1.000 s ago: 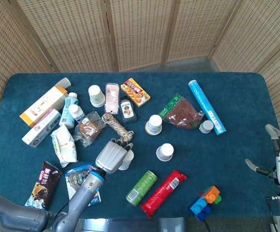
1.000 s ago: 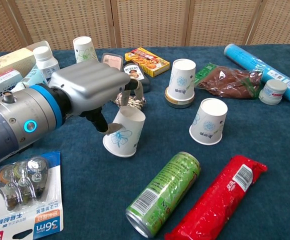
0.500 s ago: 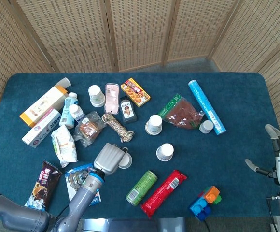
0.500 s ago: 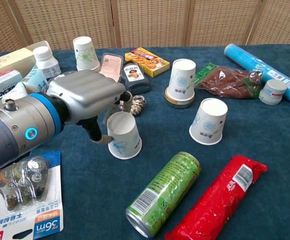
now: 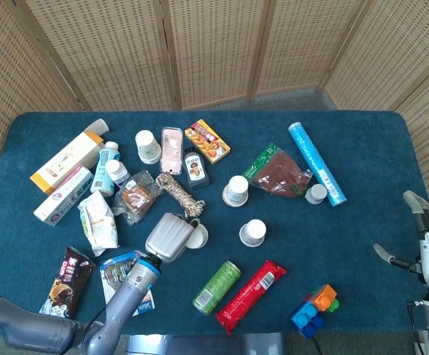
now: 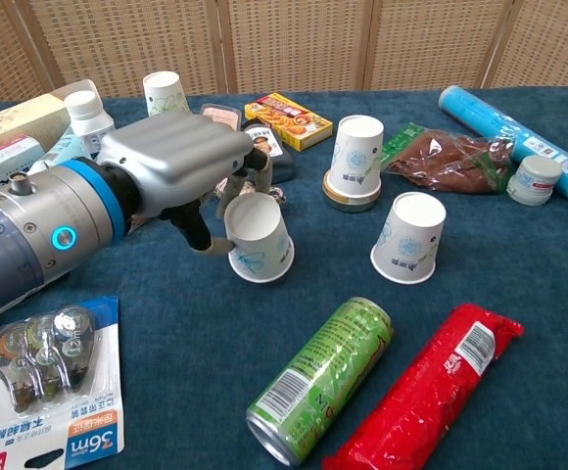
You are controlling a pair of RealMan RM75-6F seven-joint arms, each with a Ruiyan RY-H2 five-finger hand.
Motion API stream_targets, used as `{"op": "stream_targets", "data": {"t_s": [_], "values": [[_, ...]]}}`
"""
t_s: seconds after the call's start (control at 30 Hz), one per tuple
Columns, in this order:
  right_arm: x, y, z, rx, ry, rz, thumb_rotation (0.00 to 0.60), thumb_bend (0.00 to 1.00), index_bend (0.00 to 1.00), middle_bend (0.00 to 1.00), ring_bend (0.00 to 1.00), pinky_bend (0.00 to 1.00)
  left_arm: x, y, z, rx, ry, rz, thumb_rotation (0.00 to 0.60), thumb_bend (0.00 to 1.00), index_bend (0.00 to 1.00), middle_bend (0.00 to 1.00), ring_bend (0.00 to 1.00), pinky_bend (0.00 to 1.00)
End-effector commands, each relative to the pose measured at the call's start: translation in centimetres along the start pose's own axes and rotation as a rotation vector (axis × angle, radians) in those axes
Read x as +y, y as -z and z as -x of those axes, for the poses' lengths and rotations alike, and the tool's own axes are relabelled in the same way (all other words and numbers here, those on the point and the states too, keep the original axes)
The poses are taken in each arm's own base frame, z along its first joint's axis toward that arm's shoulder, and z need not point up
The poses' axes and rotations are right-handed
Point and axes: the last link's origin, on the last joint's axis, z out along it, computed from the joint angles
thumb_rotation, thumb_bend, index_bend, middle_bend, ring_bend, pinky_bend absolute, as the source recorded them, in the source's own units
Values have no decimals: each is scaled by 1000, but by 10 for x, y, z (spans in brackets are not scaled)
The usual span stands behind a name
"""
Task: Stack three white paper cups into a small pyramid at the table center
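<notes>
table cloth (image 6: 519, 294): deep blue, looks like short-pile fabric, matt and a bit fuzzy
left hand (image 6: 176, 166): silvery grey shell, smooth, soft satin sheen, dark bits under it
forearm (image 6: 20, 250) behind that hand: smooth grey casing, glossy blue ring
paper cup (image 6: 258, 238) touching the hand: matt white paper, faint floral print
green can (image 6: 320, 380) right of the hand: shiny metal, glossy printed wrap
red packet (image 6: 423, 389) beside the can: crinkly glossy plastic film
rope coil (image 5: 179, 194) behind the hand: rough twisted fibre
screen (image 5: 214, 44) behind the table: woven cane panels in wood frames, matt
</notes>
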Motion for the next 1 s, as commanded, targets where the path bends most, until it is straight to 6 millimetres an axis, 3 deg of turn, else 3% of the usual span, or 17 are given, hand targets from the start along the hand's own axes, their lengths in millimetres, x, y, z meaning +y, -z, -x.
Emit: {"op": "stream_targets", "data": {"t_s": [0.03, 0.6, 1.0], "values": [[0, 0, 0, -1, 1, 1, 600, 141, 0, 36, 96, 152, 2, -5, -3, 16, 16, 13, 600, 297, 366, 592, 599, 727], [1, -1, 0, 4, 6, 4, 600, 141, 0, 42, 96, 151, 20, -32, -14, 19, 90, 52, 600, 298, 357, 581, 584, 711], [4, -2, -5, 27, -3, 16, 600, 142, 0, 42, 96, 151, 40, -47, -6, 1, 138, 23, 600, 298, 356, 578, 583, 710]]}}
